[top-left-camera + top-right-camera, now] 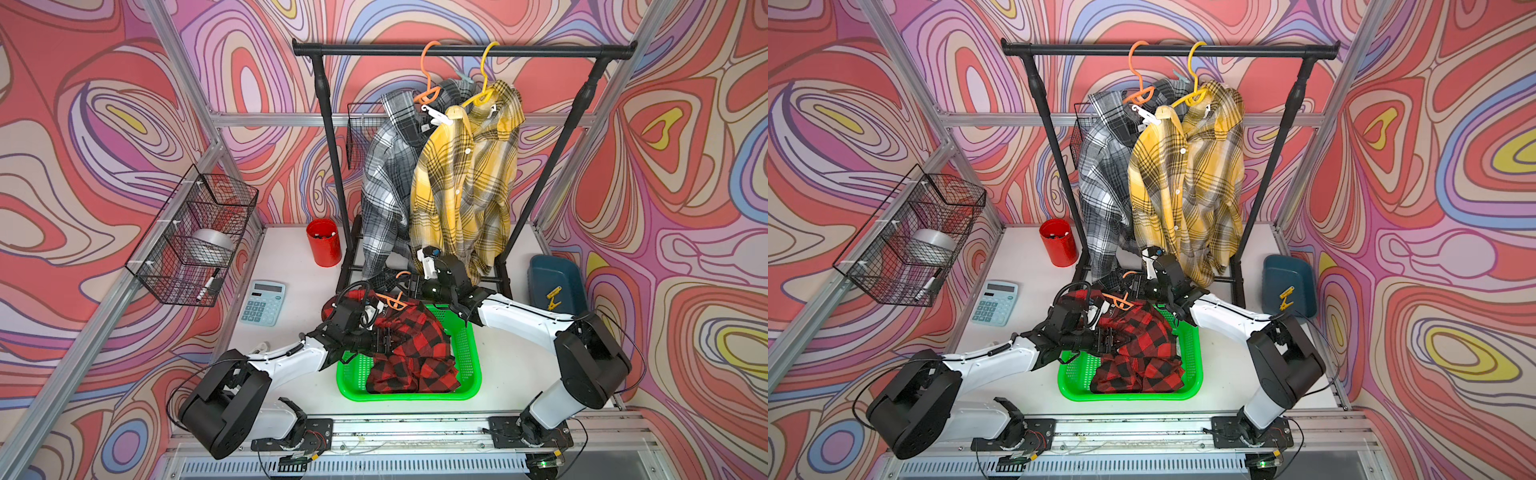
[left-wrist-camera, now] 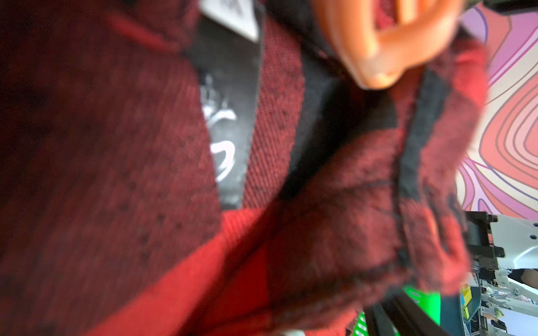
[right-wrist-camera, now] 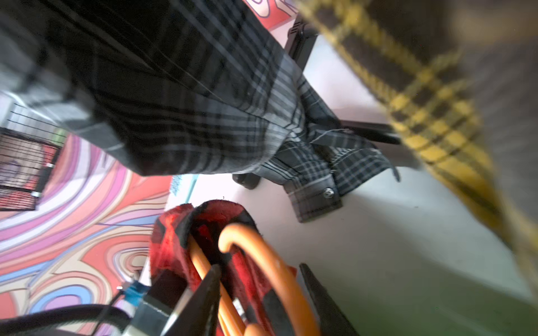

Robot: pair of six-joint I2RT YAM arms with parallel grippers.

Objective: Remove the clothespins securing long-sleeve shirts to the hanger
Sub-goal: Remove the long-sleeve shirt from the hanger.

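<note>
A red-and-black shirt lies bunched in the green basket, still on an orange hanger. My left gripper stands with wide jaws in its cloth; the collar fills the left wrist view and hides one finger. My right gripper is open, its fingertips straddling that hanger's hook. On the rack hang a grey plaid shirt and a yellow plaid shirt. One white clothespin sits on the grey shirt's hanger, another white clothespin on the yellow shirt. No clothespin shows on the red shirt.
A blue tray at the right holds yellow clothespins. A red cup and a calculator sit at the left. A wire basket juts from the left wall. The rack's black base bars run behind the basket.
</note>
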